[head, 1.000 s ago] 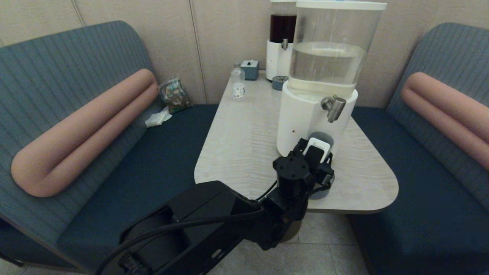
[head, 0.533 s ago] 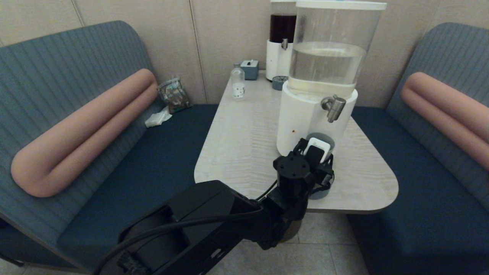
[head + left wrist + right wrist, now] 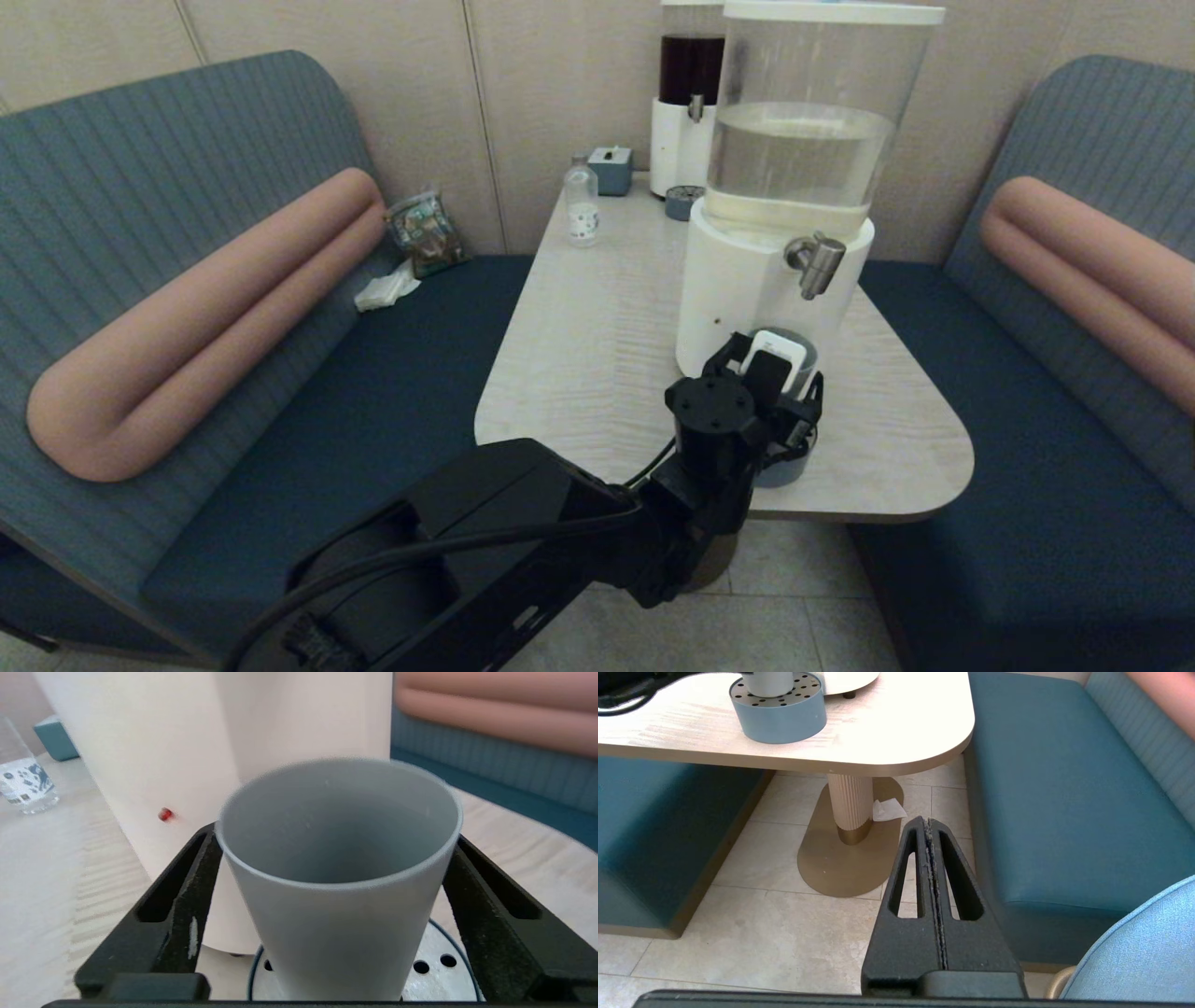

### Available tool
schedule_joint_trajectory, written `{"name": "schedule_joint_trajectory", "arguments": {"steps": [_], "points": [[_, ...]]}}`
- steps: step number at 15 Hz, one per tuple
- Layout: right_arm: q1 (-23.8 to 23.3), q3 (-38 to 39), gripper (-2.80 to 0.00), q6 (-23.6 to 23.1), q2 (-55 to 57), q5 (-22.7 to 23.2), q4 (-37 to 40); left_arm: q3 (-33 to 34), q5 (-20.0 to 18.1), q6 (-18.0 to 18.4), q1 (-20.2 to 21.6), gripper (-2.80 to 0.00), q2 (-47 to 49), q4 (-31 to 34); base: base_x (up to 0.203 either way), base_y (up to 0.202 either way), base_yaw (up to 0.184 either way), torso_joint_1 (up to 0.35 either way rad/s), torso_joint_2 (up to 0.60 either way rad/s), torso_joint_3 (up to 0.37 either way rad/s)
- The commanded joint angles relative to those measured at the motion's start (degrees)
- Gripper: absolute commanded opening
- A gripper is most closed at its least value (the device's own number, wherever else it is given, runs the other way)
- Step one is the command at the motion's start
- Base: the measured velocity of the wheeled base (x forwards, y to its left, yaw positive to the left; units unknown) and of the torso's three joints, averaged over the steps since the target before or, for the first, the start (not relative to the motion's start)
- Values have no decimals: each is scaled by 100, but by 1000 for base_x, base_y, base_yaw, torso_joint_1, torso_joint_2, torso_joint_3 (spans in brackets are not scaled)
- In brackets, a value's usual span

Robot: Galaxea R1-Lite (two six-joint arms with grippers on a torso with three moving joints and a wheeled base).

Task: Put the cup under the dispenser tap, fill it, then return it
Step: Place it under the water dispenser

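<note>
The cup (image 3: 338, 882) stands on the perforated tray (image 3: 434, 970) at the table's (image 3: 579, 373) near right, below the dispenser tap (image 3: 817, 264). The left gripper (image 3: 334, 914) flanks it, jaws spread, barely clear of the wall. Draw straight back without nudging the cup. The right gripper (image 3: 930, 858) hangs parked beside the bench, jaws pressed together.

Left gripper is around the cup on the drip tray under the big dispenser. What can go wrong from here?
1. The left gripper has a finger close on each side of the cup; pulling back off-line may clip and tip it.
2. The cup stands on the perforated tray, near the table edge, so a knock may send it off.
3. In the head view the tap looks above the cup; if the cup is nudged, water may miss.
</note>
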State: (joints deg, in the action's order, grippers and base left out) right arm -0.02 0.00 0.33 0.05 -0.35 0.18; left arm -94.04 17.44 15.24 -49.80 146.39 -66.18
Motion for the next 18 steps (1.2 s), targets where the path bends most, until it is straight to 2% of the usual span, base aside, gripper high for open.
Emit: {"name": "schedule_joint_trajectory", "arguments": {"steps": [1,13,18], "points": [[-6,1,-280,-4,13,0,-1,86,13,6,-3,0,-114,-86,0,0,0,0,0,0],[0,0,-280,-7,4,0,-1,2204,5,25,-108,0,-1730,-762,0,0,0,0,0,0],[-6,2,-280,-2,4,0,-1,2341,14,15,-179,0,-1975,-816,0,0,0,0,0,0]]}}
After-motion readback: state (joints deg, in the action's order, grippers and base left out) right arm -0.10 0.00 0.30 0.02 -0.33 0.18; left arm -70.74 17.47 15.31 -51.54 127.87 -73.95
